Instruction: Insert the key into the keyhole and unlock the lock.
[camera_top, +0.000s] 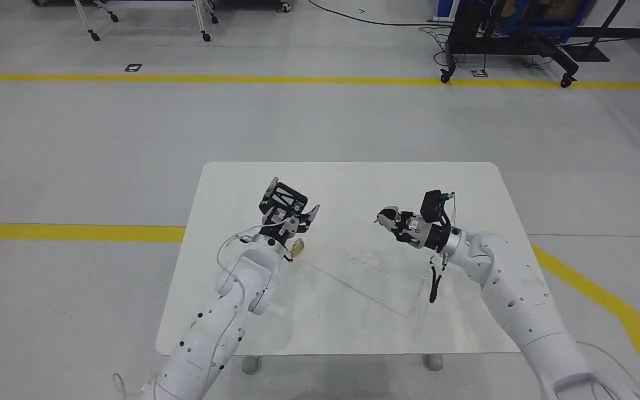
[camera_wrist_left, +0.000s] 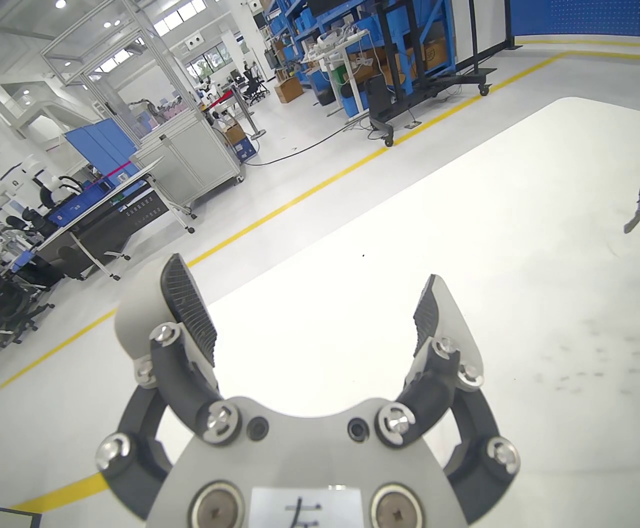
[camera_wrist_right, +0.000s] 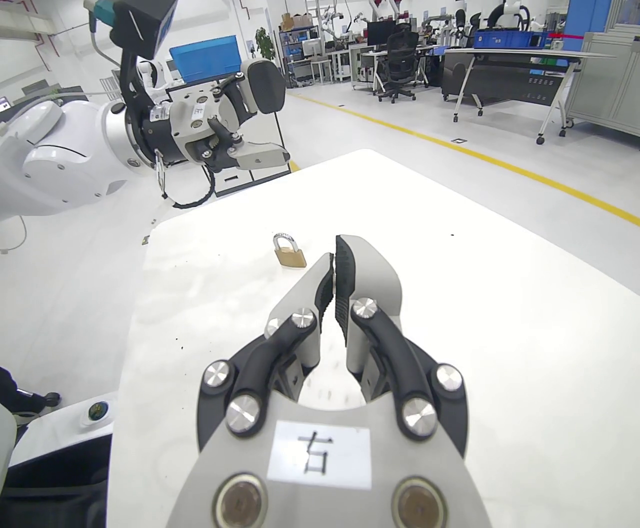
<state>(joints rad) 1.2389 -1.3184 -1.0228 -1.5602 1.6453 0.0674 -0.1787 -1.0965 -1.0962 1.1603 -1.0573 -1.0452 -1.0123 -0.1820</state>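
Observation:
A small brass padlock (camera_wrist_right: 289, 252) with a silver shackle rests on the white table (camera_wrist_right: 500, 310); in the top view the padlock (camera_top: 297, 248) lies left of centre. My left gripper (camera_top: 293, 207) hovers raised just beyond the padlock. It stands open with nothing between its ribbed pads (camera_wrist_left: 192, 307), as the right wrist camera also shows from across the table. My right gripper (camera_wrist_right: 333, 252) is shut, raised over the table centre, pointing at the padlock a short way off. No key shows between its pads.
Faint dark smudges (camera_top: 365, 262) mark the middle of the table (camera_top: 450, 300). Its far edge lies just beyond my left gripper (camera_wrist_left: 305, 300). Open floor with yellow lines (camera_top: 320, 78) surrounds the table; racks and desks stand far off.

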